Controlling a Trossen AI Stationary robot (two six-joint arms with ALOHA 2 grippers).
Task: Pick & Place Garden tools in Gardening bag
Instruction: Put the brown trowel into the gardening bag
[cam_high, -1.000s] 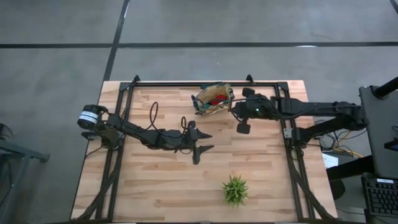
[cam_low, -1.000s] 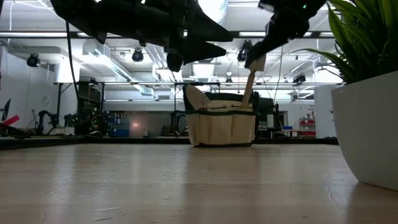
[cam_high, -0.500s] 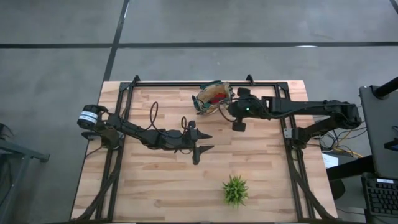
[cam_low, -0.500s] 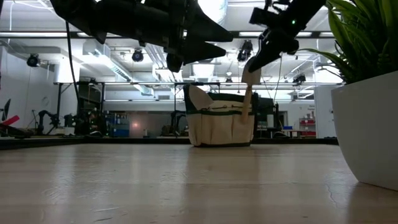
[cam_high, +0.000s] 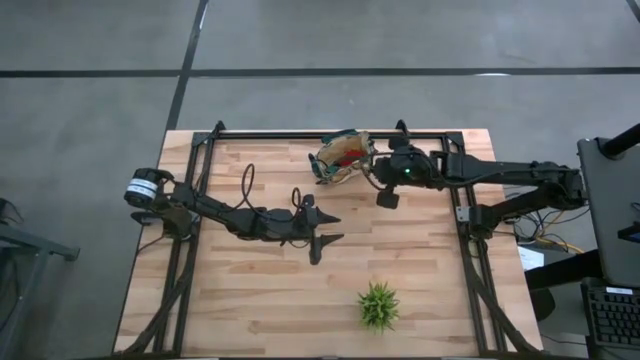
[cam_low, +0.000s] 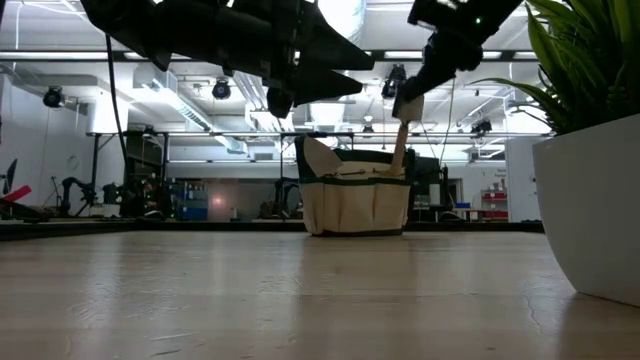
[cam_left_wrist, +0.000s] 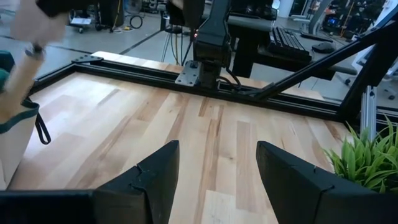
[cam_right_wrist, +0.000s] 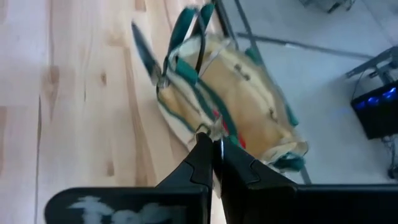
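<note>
The tan gardening bag (cam_high: 338, 158) with green trim stands on its base at the far middle of the table; it also shows in the low view (cam_low: 355, 195). Something red (cam_right_wrist: 240, 143) lies inside it. My right gripper (cam_high: 370, 171) hovers at the bag's right rim, shut on the wooden-handled trowel (cam_low: 400, 135). My left gripper (cam_high: 322, 228) hangs open and empty over the table's middle, well clear of the bag. Another tool's blade sticks up out of the bag's left side. My right gripper pinches the trowel's pale metal end (cam_low: 408, 102) between its two shut fingers (cam_right_wrist: 200, 157), coming from above and from the table's right. The trowel hangs tilted below the fingers. Its wooden handle (cam_left_wrist: 20, 74) points down into the bag's open top.
A spiky green plant in a white pot (cam_high: 378, 306) stands near the table's front edge, right of middle, and looms large in the low view (cam_low: 590, 210). A black frame (cam_high: 330, 134) runs along the table's far edge and sides.
My right gripper went toward the bag and down with the trowel, sinking the handle deeper into the bag, then rose and drew back a little toward the right. It stays shut on the trowel.
</note>
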